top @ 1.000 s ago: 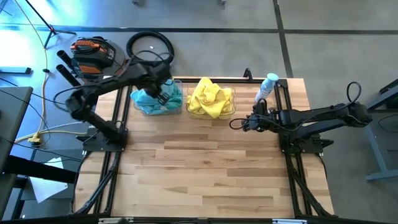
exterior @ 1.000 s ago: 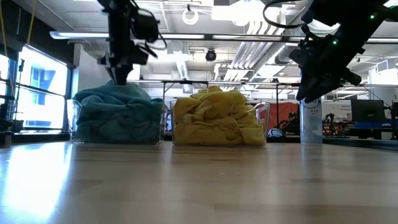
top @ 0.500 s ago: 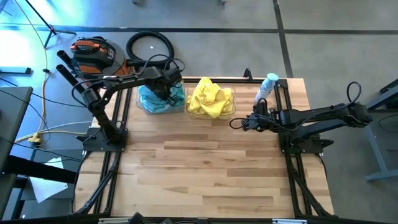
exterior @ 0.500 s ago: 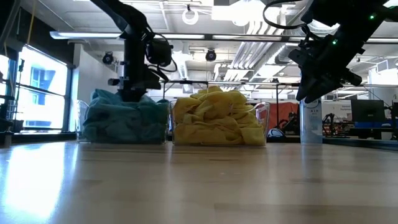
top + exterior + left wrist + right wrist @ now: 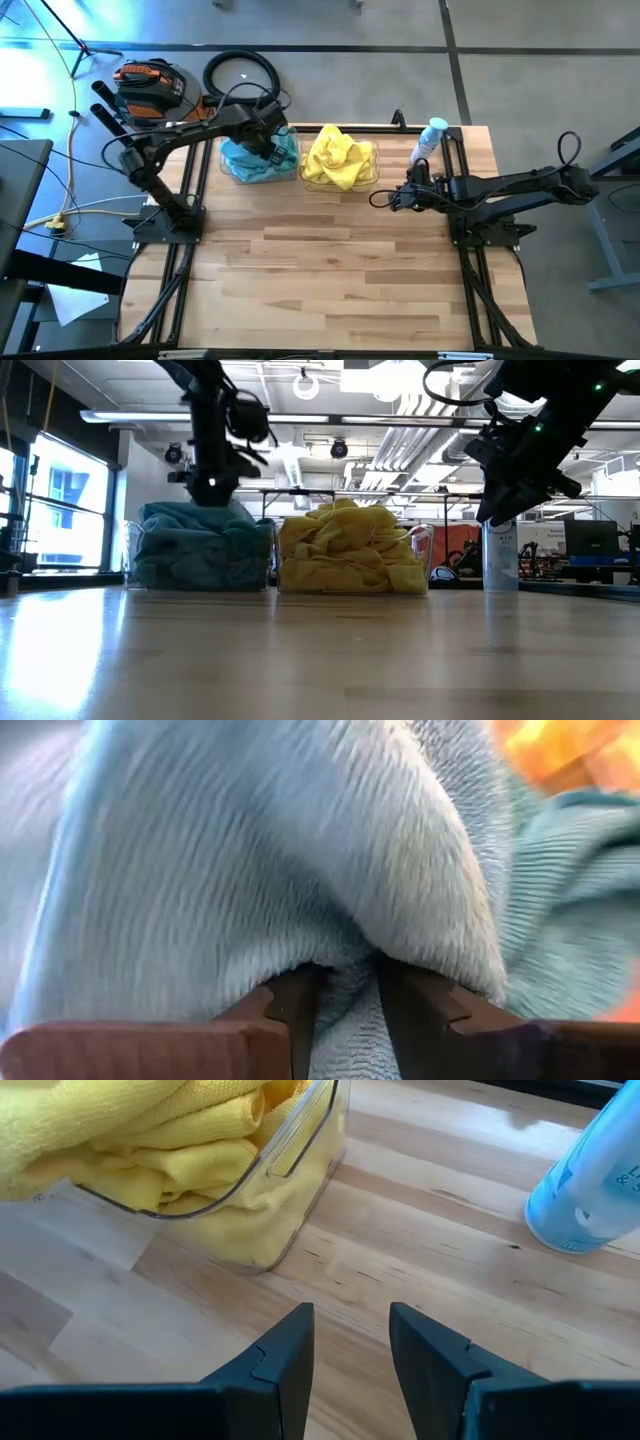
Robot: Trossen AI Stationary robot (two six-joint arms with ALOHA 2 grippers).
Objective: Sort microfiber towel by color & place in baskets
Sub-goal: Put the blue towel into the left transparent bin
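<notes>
Two clear baskets stand side by side at the table's far edge. The left basket [image 5: 224, 166] [image 5: 131, 555] holds a heap of teal towels [image 5: 248, 160] [image 5: 200, 545]. The right basket [image 5: 373, 172] [image 5: 290, 1155] holds yellow towels [image 5: 338, 155] [image 5: 345, 550] heaped above its rim. My left gripper [image 5: 268, 143] [image 5: 214, 498] [image 5: 348, 975] points down at the top of the teal heap, slightly open around teal towel. My right gripper [image 5: 398, 196] [image 5: 350, 1340] hovers right of the yellow basket, narrowly open and touching nothing. My left gripper comes from above, pointing down, onto the top of the teal heap. A bulge of teal towel [image 5: 345, 1005] lies between its two opening fingers [image 5: 295, 1005]; one layer or several, I cannot tell. The towel rests on the heap inside the left basket.
A light blue bottle [image 5: 430, 140] [image 5: 500, 555] [image 5: 590, 1180] stands at the far right of the table, behind my right gripper. The bare wooden tabletop [image 5: 330, 270] stretches toward the near edge. Black frame rails run along both table sides.
My left gripper swung toward the table's right over the teal heap, dipped into it and flattened it, then rose slightly to the heap's top. The teal basket slid a little toward the yellow basket and now stands beside it. My right arm kept still.
</notes>
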